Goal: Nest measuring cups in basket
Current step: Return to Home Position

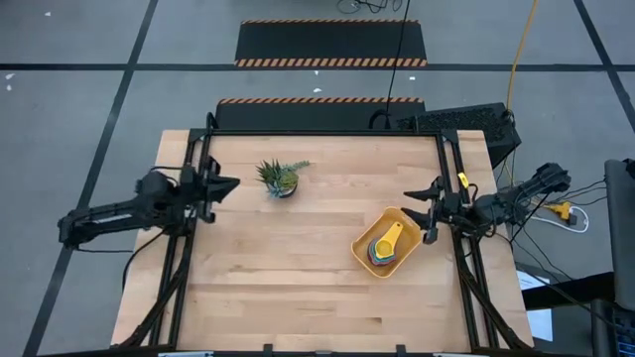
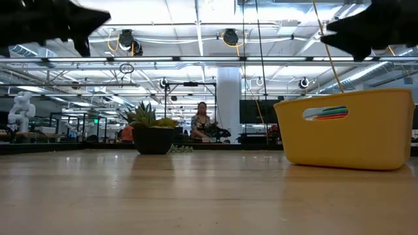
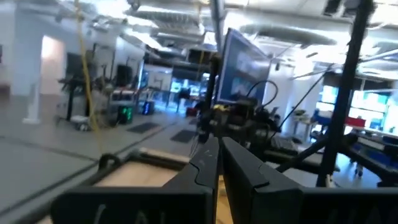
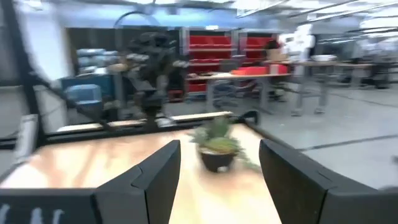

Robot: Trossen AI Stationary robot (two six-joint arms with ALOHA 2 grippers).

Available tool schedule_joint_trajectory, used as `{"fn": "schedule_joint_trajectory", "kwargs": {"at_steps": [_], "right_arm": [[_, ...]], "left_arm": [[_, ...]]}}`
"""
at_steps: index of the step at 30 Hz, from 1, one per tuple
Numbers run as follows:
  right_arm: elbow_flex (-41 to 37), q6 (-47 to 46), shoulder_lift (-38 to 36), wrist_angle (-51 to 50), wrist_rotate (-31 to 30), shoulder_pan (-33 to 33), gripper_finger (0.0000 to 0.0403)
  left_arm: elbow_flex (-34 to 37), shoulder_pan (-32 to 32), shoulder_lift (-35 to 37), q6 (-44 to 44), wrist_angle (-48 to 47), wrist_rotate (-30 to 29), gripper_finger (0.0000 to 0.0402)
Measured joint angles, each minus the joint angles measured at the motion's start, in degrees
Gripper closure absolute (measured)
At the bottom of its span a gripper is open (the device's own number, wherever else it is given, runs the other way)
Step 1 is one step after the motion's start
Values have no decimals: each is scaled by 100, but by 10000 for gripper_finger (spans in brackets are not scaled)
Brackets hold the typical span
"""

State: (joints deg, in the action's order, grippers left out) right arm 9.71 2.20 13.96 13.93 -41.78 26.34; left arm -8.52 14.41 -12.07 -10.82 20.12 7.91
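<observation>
The orange-yellow basket (image 1: 388, 241) rests flat on the table at its right side, also seen close up in the low view (image 2: 346, 127). Inside it the measuring cups (image 1: 383, 248) lie nested, the yellow one on top with its handle pointing toward the far right; their coloured rims show through the basket's handle slot (image 2: 326, 113). My right gripper (image 1: 426, 207) hovers open just right of the basket, holding nothing. My left gripper (image 1: 230, 184) waits shut above the table's left edge, fingers together in its wrist view (image 3: 219, 163).
A small spiky green potted plant (image 1: 281, 179) stands on the far middle of the table, and shows in the right wrist view (image 4: 216, 148). Bare wood (image 1: 288, 278) fills the middle and near part. Black frame rails run along both table sides.
</observation>
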Motion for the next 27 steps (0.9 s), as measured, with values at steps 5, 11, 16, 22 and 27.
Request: {"fn": "schedule_joint_trajectory", "kwargs": {"at_steps": [5, 11, 16, 22, 27], "right_arm": [[-394, 81, -303, 188, -153, -348, 190], [-582, -44, -455, 197, 366, -888, 190], [-679, -247, -453, 183, 820, -1362, 190], [-695, -474, -453, 169, 1567, -1968, 201], [-699, -694, -449, -51, 1808, -2303, 225]], "left_arm": [[604, 650, -376, -576, 775, 905, 381], [797, 1465, -1006, -698, 1206, 2066, 381], [797, 2032, -1510, -580, 1594, 2695, 381], [797, 2319, -1870, -438, 1819, 2823, 381], [797, 2246, -1867, -470, 1821, 2867, 381]]}}
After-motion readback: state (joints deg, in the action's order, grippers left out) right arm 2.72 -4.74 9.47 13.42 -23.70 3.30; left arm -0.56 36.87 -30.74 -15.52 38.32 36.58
